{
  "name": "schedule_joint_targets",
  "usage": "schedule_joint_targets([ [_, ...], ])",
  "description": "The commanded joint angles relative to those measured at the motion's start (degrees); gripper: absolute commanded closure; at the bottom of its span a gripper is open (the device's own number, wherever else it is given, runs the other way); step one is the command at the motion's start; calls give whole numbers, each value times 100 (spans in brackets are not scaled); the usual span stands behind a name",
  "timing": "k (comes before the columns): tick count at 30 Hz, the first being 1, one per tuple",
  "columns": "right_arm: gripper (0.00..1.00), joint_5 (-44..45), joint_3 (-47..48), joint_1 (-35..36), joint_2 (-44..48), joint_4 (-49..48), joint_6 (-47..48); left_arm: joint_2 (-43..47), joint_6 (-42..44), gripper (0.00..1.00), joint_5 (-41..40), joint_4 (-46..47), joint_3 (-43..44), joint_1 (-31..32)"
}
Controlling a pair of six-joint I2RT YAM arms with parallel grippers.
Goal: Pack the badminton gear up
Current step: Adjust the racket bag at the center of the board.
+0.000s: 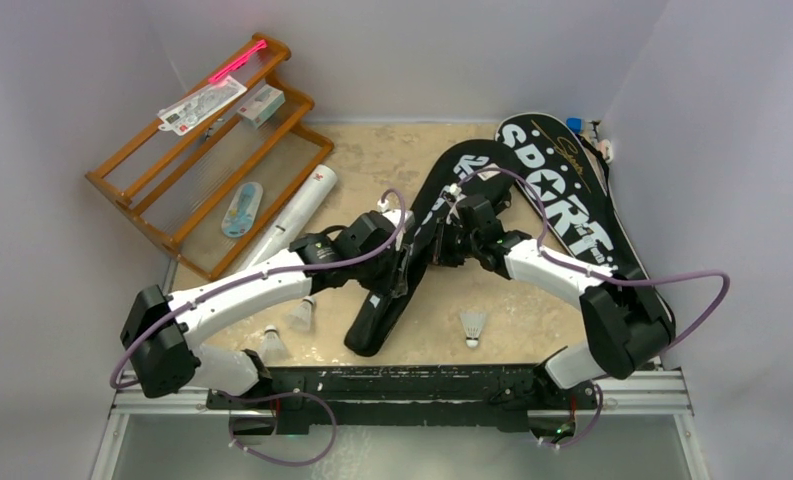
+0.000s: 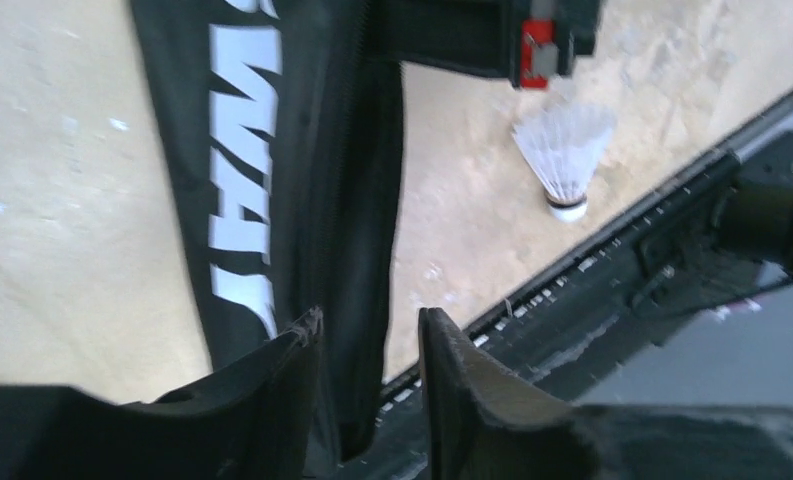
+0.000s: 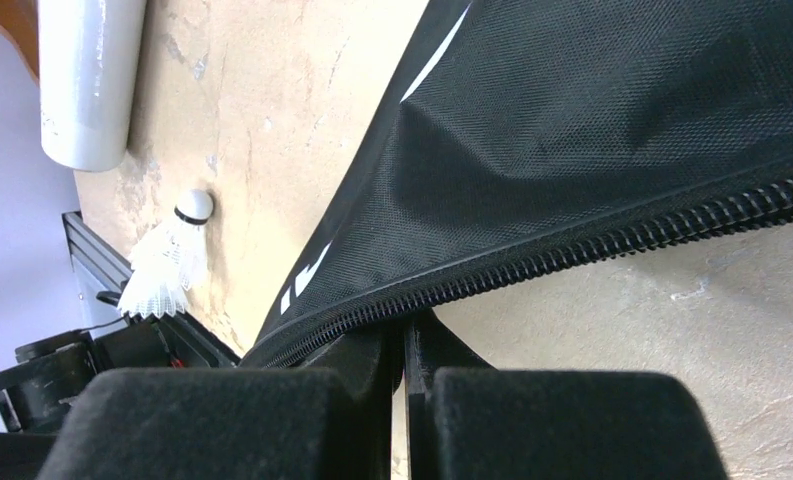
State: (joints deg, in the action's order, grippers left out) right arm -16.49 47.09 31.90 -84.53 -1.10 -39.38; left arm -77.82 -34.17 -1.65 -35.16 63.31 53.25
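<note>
Top external view: beige mottled tabletop [image 1: 372, 160] inside pale grey walls, orange wooden rack [image 1: 207, 150] at far left.
Left gripper [image 2: 370, 335] jaws partly apart, straddling the near racket bag [image 1: 412, 250] edge; right gripper [image 3: 404, 345] pinched together on that bag's zipper seam. Second bag [image 1: 567, 200] far right, white tube [image 1: 297, 215] beside rack, shuttlecock [image 1: 473, 327] near front.

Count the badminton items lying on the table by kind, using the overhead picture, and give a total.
Black racket bags: 2, one between the arms and one at the right
White feather shuttlecocks: 3, at and
White tube: 1
Total: 6
</note>
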Motion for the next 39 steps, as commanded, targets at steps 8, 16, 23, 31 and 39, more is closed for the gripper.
schedule_joint_targets([
  [8, 100, -380, 279, 9, 141, -303, 98, -154, 297, 23, -322, 73, -211, 67],
  [16, 100, -597, 257, 9, 181, -488, -43, -1007, 645, 16, -1135, 298, -58, 612],
  [23, 100, -686, 439, 9, 100, -528, -149, -1569, 537, 14, -1940, 129, 413, 945],
  [31, 74, -379, 487, 1, 385, 164, 32, -1431, 248, 89, -2669, -131, 173, 932],
  [39, 44, 151, 553, -796, 1146, 1065, 457, -904, 382, 100, -2002, 64, -361, 547],
])
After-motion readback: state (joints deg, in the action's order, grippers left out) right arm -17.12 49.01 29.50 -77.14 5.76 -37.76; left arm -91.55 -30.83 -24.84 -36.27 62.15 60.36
